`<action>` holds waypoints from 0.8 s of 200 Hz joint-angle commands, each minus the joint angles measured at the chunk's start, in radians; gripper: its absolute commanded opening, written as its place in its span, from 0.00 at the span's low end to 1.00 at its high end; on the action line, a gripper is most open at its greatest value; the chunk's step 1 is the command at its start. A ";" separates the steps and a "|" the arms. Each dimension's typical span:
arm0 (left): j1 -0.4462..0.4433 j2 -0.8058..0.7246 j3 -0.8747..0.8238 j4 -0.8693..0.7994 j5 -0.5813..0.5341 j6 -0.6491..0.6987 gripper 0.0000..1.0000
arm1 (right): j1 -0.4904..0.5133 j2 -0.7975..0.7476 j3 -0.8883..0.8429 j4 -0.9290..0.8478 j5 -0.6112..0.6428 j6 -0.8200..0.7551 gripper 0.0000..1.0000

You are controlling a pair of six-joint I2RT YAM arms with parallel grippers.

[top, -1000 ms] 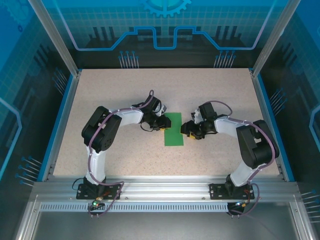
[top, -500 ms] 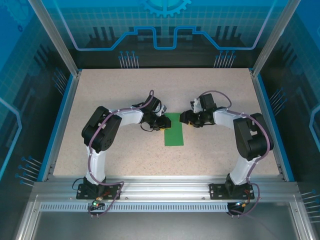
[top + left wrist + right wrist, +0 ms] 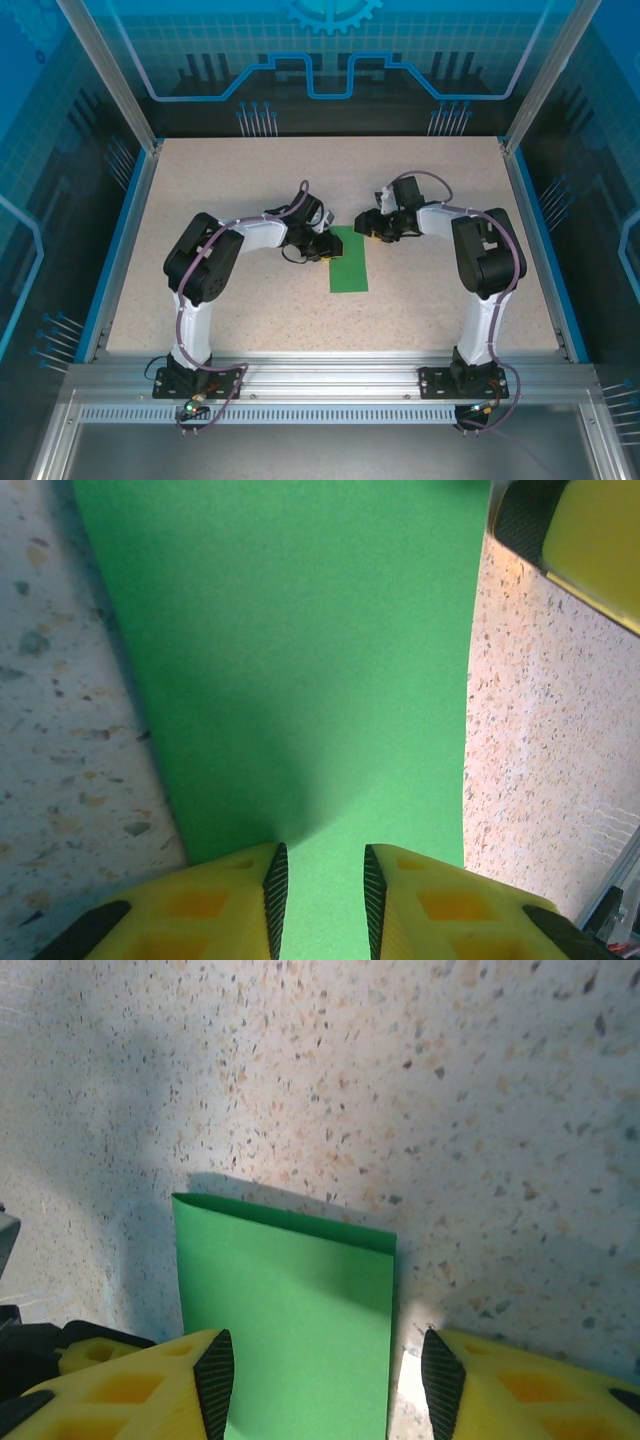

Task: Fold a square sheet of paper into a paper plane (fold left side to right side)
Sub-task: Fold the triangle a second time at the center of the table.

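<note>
Paper [image 3: 349, 258], folded into a narrow green strip, lay midway on the desk [image 3: 250, 180], the left pincer [image 3: 318, 868], slightly parted, seemingly pinning its left edge while the released right pincer [image 3: 327, 1362] straddled its far end.

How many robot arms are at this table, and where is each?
2. The left arm bends in from the left to the left edge of the folded green paper; the right arm curls in from the right toward its far end. None seems hidden.
</note>
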 commanded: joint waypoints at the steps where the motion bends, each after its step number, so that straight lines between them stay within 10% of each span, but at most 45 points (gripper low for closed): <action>1: -0.008 0.014 0.012 -0.039 -0.009 0.019 0.30 | -0.011 0.036 0.036 -0.017 -0.015 -0.015 0.55; 160: -0.008 0.002 0.012 -0.034 -0.008 0.028 0.31 | 0.013 0.019 0.044 -0.036 -0.073 -0.019 0.49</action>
